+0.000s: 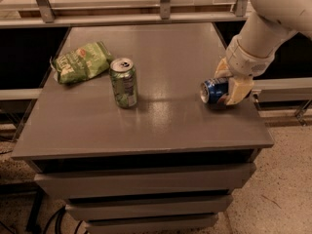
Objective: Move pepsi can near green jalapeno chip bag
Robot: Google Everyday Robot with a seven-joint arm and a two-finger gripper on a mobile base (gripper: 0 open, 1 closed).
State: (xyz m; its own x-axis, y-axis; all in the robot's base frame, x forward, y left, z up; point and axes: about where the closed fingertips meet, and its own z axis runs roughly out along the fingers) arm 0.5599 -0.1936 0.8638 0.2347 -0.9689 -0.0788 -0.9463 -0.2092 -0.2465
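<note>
pepsi can blue | chip bag green | tool beige, clasping can
</note>
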